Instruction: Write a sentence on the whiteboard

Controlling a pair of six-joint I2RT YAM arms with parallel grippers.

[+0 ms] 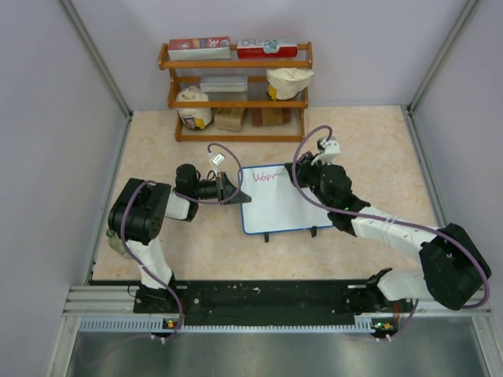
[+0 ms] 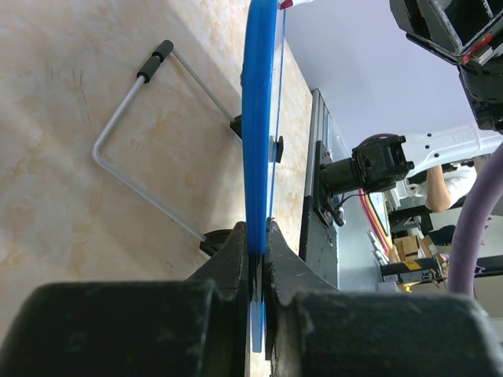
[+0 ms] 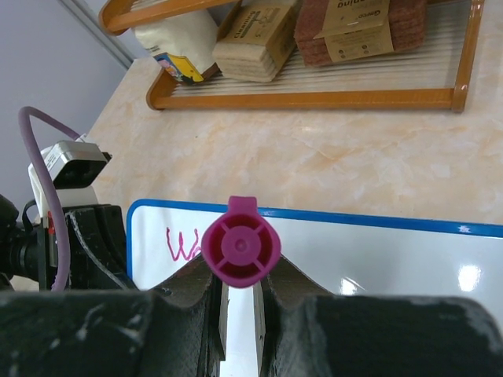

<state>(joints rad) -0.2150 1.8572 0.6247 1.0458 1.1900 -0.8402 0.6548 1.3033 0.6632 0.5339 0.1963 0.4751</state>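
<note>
Clenched left jaws are pinching the left edge of one blue-framed whiteboard (image 1: 277,199), which is sitting at the middle of the bench (image 1: 377,141). Right jaws are gripping one magenta marker (image 3: 240,247) above its pink writing (image 1: 265,177). One wooden shelf (image 1: 236,102) is standing behind.

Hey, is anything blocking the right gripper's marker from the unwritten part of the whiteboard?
Nothing visible. The marker in the right gripper sits over the whiteboard; its unwritten area is bare. The left gripper only clamps the left edge.
</note>
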